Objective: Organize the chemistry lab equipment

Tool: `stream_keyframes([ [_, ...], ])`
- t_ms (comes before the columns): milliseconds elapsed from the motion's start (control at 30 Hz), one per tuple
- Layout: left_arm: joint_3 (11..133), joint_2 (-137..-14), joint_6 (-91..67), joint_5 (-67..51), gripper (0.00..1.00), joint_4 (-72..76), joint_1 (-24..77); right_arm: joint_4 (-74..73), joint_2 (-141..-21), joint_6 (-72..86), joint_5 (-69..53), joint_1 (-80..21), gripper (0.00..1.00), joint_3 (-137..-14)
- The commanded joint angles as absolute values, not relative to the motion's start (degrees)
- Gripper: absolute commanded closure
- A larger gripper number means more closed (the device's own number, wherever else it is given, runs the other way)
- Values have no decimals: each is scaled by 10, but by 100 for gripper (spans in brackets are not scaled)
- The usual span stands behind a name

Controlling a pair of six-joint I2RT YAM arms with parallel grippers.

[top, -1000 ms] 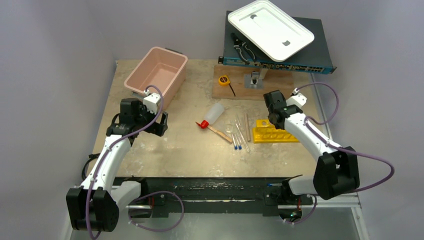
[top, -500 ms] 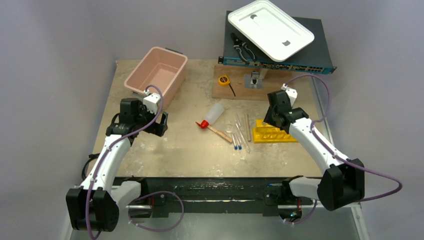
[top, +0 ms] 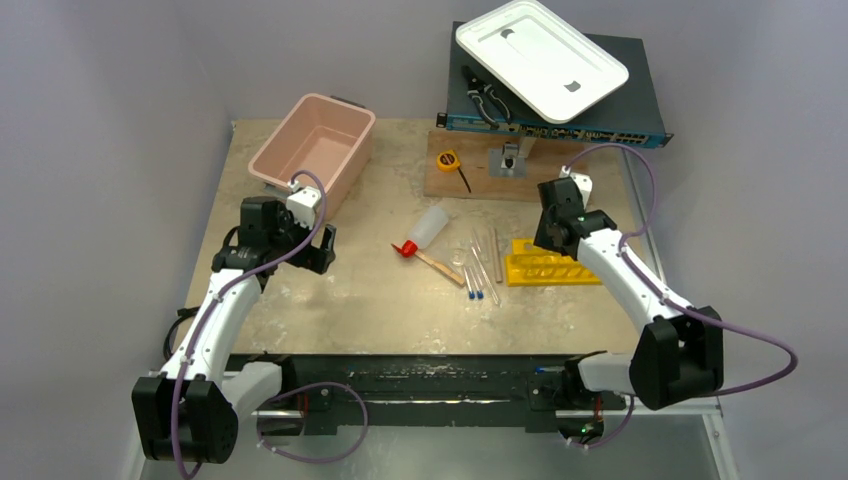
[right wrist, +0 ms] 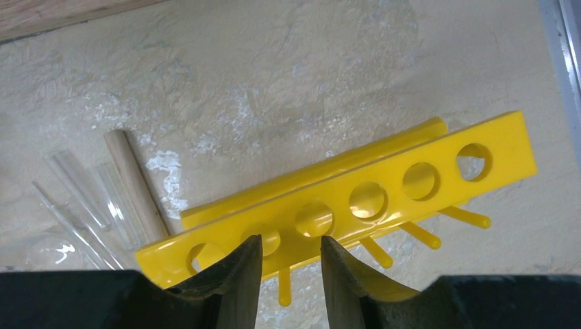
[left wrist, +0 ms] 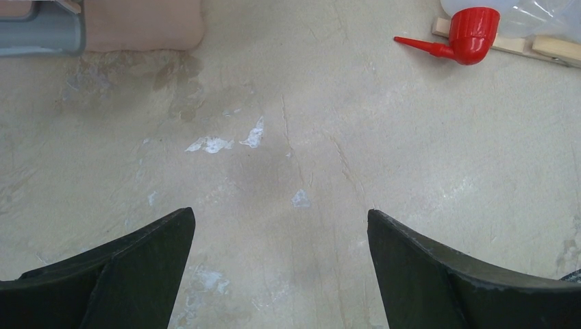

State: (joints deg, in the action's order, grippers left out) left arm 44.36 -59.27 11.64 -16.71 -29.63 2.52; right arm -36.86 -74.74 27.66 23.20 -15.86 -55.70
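Observation:
The squeeze bottle (top: 428,227) lies on its side mid-table, its red nozzle (left wrist: 473,42) at the top right of the left wrist view. Slim wooden sticks (top: 440,264) and thin clear tubes with blue tips (top: 478,270) lie just right of it. The yellow holed rack (top: 545,266) lies beside them. My right gripper (top: 548,240) hovers over the rack's left half (right wrist: 384,195); its jaws stand a little apart (right wrist: 290,240), gripping nothing. A stick (right wrist: 134,179) and tubes (right wrist: 82,199) lie left of the rack. My left gripper (top: 320,245) is wide open over bare table (left wrist: 281,216).
A pink bin (top: 312,150) stands at the back left. A wooden board (top: 480,178) at the back holds a yellow tape measure (top: 447,160). Behind it a black box (top: 620,120) carries pliers (top: 485,97) and a white tray (top: 540,58).
My right wrist has shifted slightly right and turned over the rack, and its elbow has swung out to the right. The rack and the left arm have not moved.

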Motion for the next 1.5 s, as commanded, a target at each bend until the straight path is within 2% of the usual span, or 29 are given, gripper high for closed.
stream_keyframes([
  [0,464,-594,129,-167,4,-294,21,-345,-751,253,239,-145,64,-554],
  [467,465,-595,134,-164,4,-295,21,-319,-772,240,213,-141,64,-539],
  [933,461,-597,134,-164,4,-292,21,-328,-800,281,207,-142,80,-543],
  [1100,458,-597,138,-163,4,-290,21,-315,-761,355,220,-143,91,-511],
  [1267,457,-599,137,-164,4,-288,21,-321,-726,397,243,-154,81,-487],
  [1467,460,-599,135,-165,4,-289,21,-332,-741,394,244,-154,67,-505],
])
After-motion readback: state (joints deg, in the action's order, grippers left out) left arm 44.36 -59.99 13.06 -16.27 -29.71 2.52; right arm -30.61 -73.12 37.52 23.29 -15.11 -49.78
